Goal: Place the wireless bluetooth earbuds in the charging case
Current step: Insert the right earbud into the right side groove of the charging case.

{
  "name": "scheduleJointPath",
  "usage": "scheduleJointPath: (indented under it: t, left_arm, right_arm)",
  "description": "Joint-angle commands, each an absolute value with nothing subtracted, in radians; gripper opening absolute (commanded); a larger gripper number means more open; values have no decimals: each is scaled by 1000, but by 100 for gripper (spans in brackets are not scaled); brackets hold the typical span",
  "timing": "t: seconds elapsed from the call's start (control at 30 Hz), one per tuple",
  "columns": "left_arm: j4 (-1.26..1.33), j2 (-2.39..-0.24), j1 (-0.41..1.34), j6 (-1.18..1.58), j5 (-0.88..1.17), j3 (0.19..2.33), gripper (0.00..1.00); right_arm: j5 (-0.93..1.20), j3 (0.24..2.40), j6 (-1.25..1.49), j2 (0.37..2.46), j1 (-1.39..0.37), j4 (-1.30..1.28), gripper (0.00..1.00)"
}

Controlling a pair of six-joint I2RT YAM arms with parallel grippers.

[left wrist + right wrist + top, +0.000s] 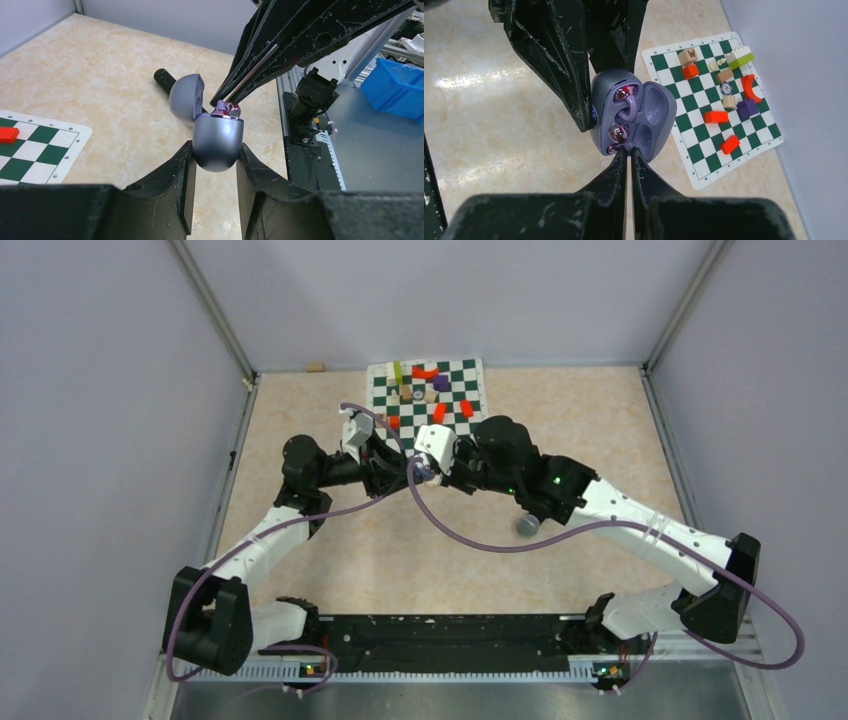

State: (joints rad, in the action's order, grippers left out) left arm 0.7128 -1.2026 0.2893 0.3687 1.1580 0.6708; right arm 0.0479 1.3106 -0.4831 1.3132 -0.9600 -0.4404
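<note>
The charging case [217, 142] hides most of the black microphone [164, 78]. The left wrist view's edge crops the chessboard mat [30, 150]. From above, the earbuds [619, 132] are indiscernible.

Between the jaws of the left gripper [215, 150], the rounded lavender-grey plastic charging case [217, 145] is showing a smooth satin sheen. The tiny purple rounded earbuds [618, 132] are gleaming, glossy and mirror-like. The matt black fingers [175, 180], probably plastic, are looking scuffed. Below the jaws, the beige marbled tabletop [499, 100] is shining.

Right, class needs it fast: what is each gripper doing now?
Left gripper: shut on the charging case.
Right gripper: shut, tips at an earbud; grip unclear.
</note>
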Motion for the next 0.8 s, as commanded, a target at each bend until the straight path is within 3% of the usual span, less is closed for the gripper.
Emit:
scheduleJointPath:
  t: [0.0,0.6,0.77]
  left_arm:
    - [806,-1182,283,393,1181,667,0]
    - [859,-1178,277,421,1187,658,0]
    - [904,-1182,268,454,1182,649,0]
  right_arm:
    - [-22,1312,-499,1276,-959,-426,0]
    - [66,1310,-459,1272,-898,-451,0]
    - [180,1305,-413,1248,-836,-441,0]
